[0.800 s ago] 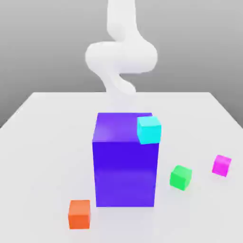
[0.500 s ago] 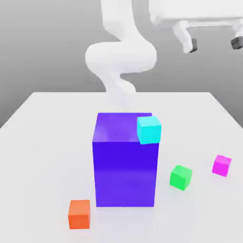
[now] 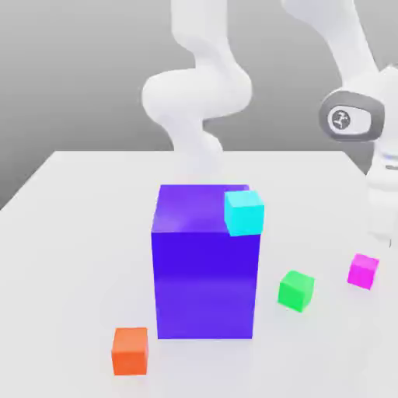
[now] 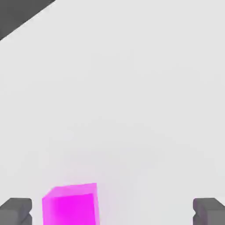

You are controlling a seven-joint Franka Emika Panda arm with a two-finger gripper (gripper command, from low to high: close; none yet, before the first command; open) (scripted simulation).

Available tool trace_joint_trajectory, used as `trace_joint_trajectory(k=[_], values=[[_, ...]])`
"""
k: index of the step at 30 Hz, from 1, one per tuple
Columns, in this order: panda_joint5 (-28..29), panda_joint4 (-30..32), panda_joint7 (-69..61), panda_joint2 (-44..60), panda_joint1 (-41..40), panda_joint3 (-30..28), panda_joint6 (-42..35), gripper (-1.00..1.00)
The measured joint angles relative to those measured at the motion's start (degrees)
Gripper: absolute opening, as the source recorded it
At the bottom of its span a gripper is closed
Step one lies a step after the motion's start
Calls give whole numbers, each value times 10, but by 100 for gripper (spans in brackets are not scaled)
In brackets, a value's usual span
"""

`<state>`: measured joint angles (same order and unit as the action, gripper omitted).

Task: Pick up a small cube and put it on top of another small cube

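The small magenta cube (image 3: 363,271) rests on the white table (image 3: 78,233) at the exterior view's right. The small green cube (image 3: 296,290) sits on the table to its left, close to the big block. My gripper (image 3: 382,233) hangs just above and slightly behind the magenta cube. In the hand view its two dark fingertips (image 4: 15,211) stand wide apart and open. The magenta cube (image 4: 70,205) lies on the table between them, nearer to one finger and touched by neither.
A tall blue-purple block (image 3: 204,260) stands mid-table with a cyan cube (image 3: 244,211) at its top right corner. An orange cube (image 3: 130,350) lies near the front, left of the block. The table's right edge runs close to the magenta cube.
The arm has swung down from the top of the exterior view to its right side, bringing the hand low over the magenta cube. The cubes have not moved.
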<state>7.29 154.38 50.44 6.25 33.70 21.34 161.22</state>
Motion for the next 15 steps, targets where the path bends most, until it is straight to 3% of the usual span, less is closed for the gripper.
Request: trace_joint_trajectory(k=[6, 7, 15], values=[[120, -21, 90, 124, 92, -111, 90, 0], [125, -23, 94, 135, 103, -123, 99, -100], [118, -19, 88, 120, 89, -108, 87, -100]])
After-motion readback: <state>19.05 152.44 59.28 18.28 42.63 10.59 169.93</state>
